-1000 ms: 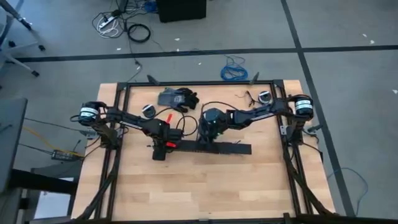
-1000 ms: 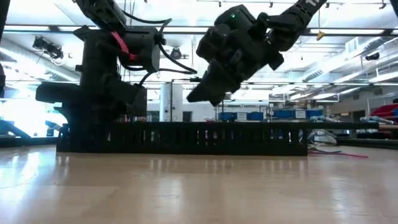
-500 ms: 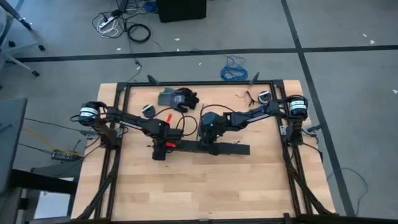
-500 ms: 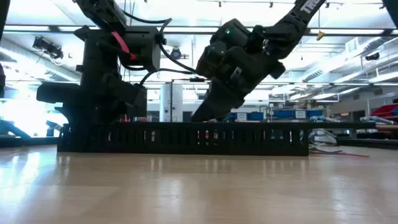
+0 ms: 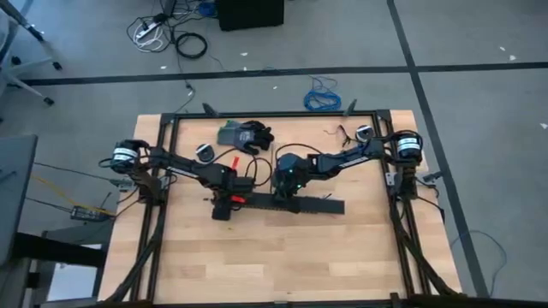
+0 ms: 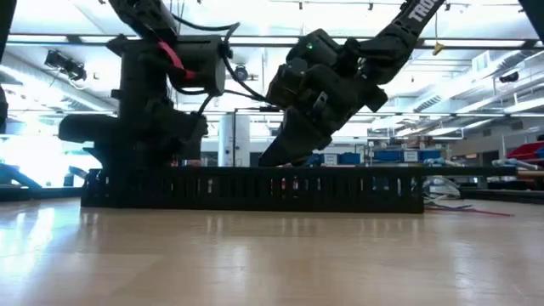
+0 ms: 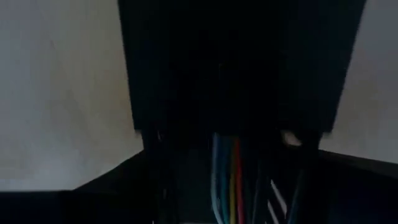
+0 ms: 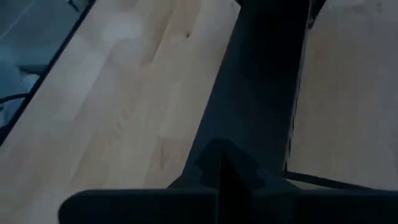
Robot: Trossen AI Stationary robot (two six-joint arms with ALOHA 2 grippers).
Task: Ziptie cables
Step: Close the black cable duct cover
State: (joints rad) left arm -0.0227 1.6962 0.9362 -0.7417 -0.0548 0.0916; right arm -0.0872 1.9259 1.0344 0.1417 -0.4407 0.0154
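- The long black slotted duct (image 5: 287,204) lies across the middle of the wooden counter (image 5: 282,257); both arms are down on it.
- The left tool (image 5: 224,204) sits at the duct's left end. Whether it is clenched or released cannot be told.
- The cables (image 7: 231,180), thin blue, red and pale strands, show in the left wrist view, running inside the dark channel right under that tool.
- The right tool (image 5: 287,197) is near the duct's middle, tips at its upper edge in the low view (image 6: 276,157); its grip cannot be told either.
- To do this step well, I judge the left arm should pin the duct steady while the right gathers the strands tight and level before any tie goes round.
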